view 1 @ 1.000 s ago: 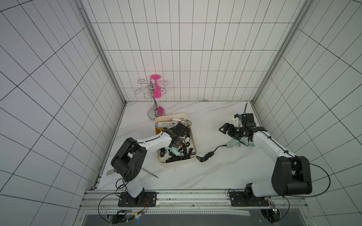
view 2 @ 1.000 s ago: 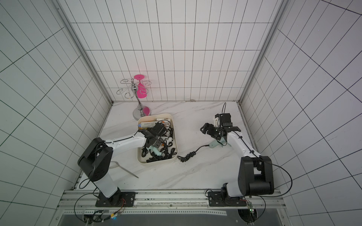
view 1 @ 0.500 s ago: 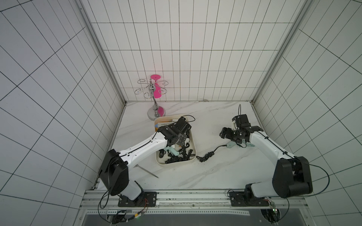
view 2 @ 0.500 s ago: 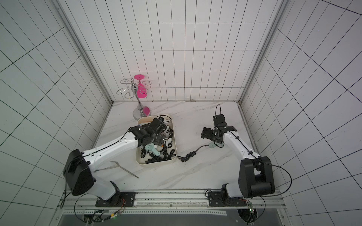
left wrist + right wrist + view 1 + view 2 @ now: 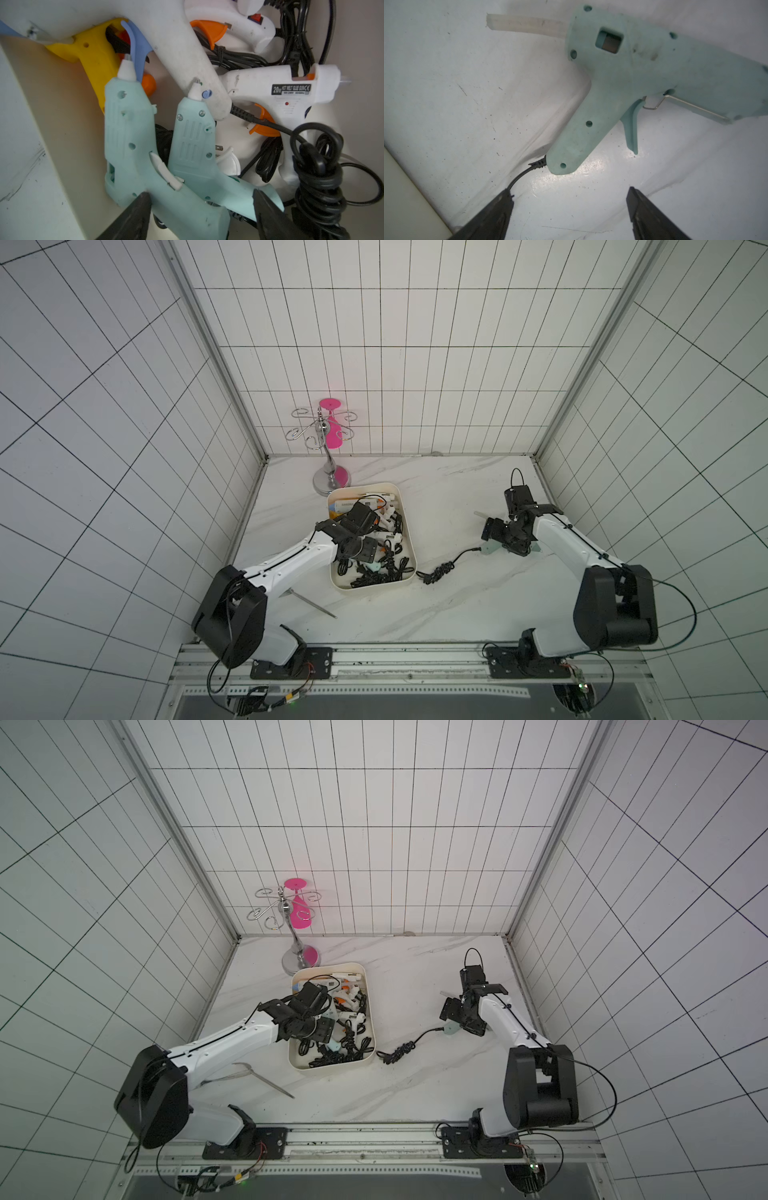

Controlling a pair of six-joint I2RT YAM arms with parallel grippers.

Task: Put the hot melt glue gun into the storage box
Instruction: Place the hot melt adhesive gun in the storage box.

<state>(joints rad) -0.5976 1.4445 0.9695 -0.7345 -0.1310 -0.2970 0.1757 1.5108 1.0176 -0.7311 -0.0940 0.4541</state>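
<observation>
Mostly, the job looks done, with one piece outstanding. The box (image 5: 376, 587) sits on the surface (image 5: 446, 83) on the left arm's side and holds a heap of guns and black cords. Two mint guns (image 5: 128, 135) lie side by side against one wall, with a yellow gun (image 5: 95, 54) beyond them and white guns (image 5: 291, 93) with orange triggers. As far as both top views show, none hangs over the rim.

A last gun (image 5: 623, 68), also mint, lies outside on its side on the bare surface, well apart from the box on the right arm's side. A clear glue stick (image 5: 525, 25) pokes from its back. Its cord (image 5: 436, 572) runs toward the box and ends in a bundle just beside the box's wall, also outside.

The left claw (image 5: 200, 193) hangs low over the box with its jaws spread either side of the two mint handles. Whether the fingers touch them I cannot tell, but nothing is lifted, so I judge it holds nothing. The right claw (image 5: 570, 191) stands wide open near the last gun's handle end, with only bare surface between its fingers.

By my reading, what is left is to close on that gun, carry it across and set it in the box, cord included. The trailing bundle may snag on the rim.
</observation>
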